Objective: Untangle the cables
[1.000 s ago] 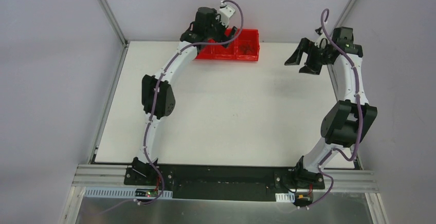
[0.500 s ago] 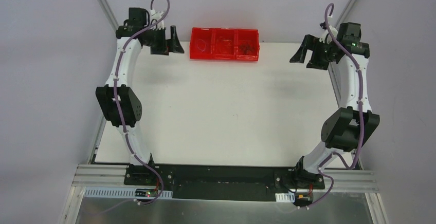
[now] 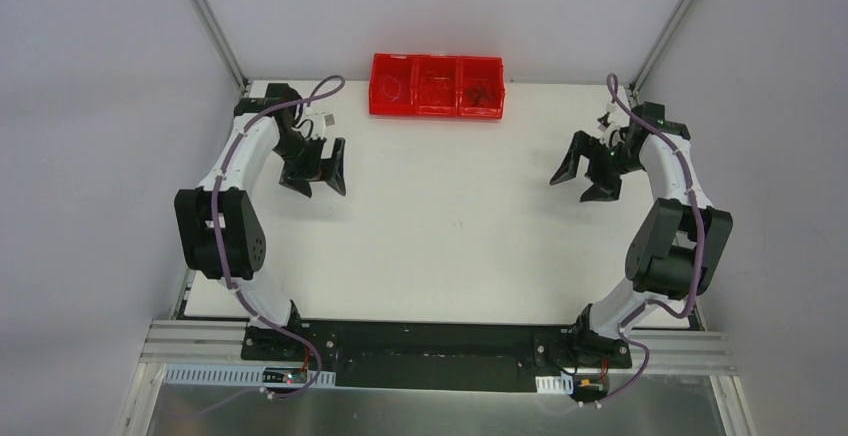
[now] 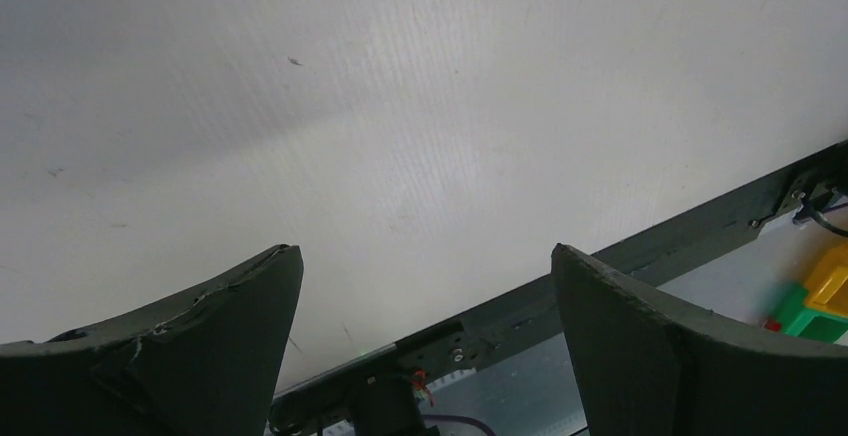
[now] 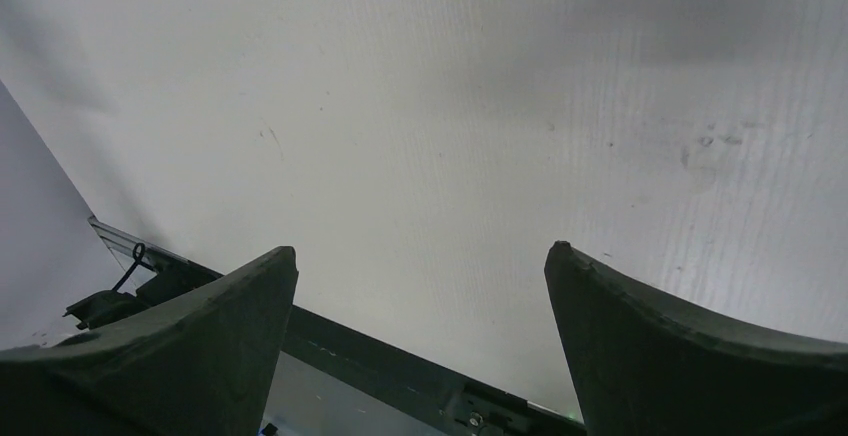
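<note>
A white table [image 3: 450,246] fills the middle. Grey walls [image 3: 90,156] stand at the left, the right and the back. A thin metal post [image 3: 209,21] leans up from each far corner of the table. A black bar [image 3: 430,341] runs along the near edge, on a silver rail [image 3: 195,341]. Below that lies a shiny metal sheet [image 3: 430,411]. The table has a few small dark marks [image 5: 705,146]. Soft light leaves faint shadows on it.

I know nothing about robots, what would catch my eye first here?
A bright red tray at the white table's far edge stands out, with faint wire tangles in its compartments. Nearer, two white arms poise over the table, the left fingers and right fingers spread wide and empty.
</note>
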Tool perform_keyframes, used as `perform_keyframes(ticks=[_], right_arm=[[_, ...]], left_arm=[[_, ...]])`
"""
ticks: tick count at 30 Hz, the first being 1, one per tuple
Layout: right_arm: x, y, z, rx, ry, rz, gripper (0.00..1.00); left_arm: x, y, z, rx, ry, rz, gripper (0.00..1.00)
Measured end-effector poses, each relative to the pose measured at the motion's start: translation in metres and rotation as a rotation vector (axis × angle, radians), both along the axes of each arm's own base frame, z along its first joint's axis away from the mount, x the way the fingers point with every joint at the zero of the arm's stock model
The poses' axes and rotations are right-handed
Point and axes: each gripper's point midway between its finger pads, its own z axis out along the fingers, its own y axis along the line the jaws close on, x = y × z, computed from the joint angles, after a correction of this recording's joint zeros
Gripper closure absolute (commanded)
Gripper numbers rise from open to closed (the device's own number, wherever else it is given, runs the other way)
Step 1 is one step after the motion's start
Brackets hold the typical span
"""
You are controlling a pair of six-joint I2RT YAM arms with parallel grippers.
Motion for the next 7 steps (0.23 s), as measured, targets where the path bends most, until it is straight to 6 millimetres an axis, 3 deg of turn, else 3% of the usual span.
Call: perform_keyframes(ticks=[3,7], right_arm=[[-0.014,0.01,-0.018,-0.007,0.032,-0.006,0.02],[-0.026,0.023,-0.021,-0.022,0.016,0.01,0.02]], left_arm=[[-0.013,0.004,-0.012,0.019,0.013,0.022,0.01],[-0.013,0.007,-0.018,0.038,-0.006,0.055,0.01]])
